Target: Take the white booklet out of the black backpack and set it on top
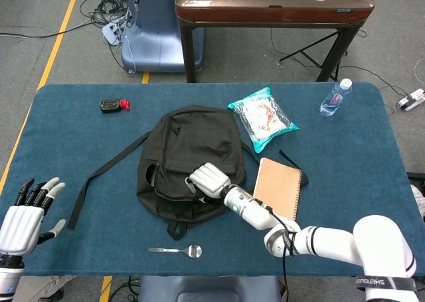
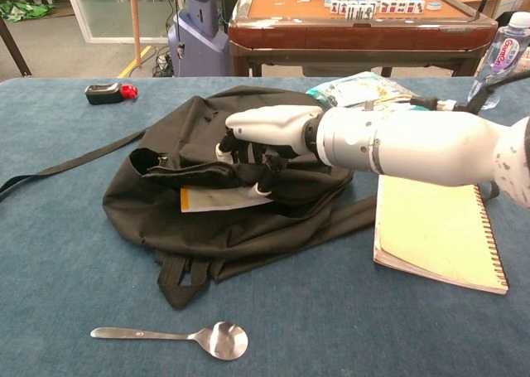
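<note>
While unreadable, bottle (image 2: 504, 52) label

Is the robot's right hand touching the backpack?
Touching. In the chest view the right hand rests on the backpack, its fingers curled over the flap.

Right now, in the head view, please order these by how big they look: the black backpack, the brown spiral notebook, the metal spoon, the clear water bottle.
1. Black fabric backpack
2. Brown spiral notebook
3. Metal spoon and clear plastic water bottle look about alike; not ranked.
</note>
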